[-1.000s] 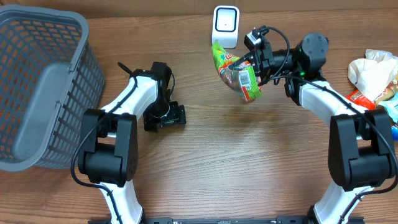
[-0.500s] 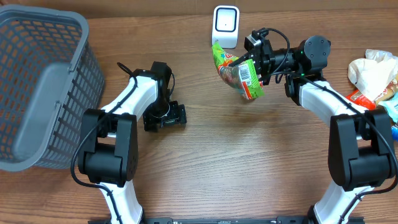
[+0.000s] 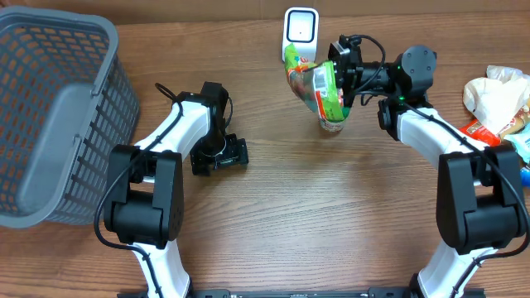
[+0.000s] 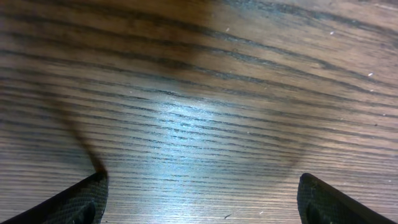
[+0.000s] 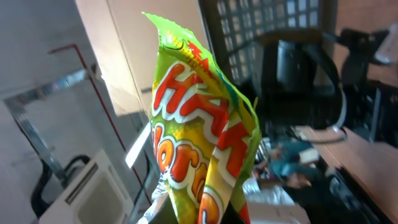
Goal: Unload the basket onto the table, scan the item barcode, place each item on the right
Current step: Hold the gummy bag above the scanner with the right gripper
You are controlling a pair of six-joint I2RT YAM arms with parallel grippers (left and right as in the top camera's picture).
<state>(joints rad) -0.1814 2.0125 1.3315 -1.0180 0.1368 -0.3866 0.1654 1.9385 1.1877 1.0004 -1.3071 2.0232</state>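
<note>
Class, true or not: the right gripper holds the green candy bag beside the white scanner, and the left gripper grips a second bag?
Wrong: the left gripper is open and empty, per the left wrist view. The right gripper holds the green candy bag beside the white scanner.

The scanner (image 3: pixel 301 33) stands at the table's (image 3: pixel 331 215) far edge. The snack bag (image 3: pixel 319 87) is just in front of it, slightly right. The basket (image 3: pixel 79 132) sits far to its left; packets (image 3: pixel 497 99) lie far to its right.
</note>
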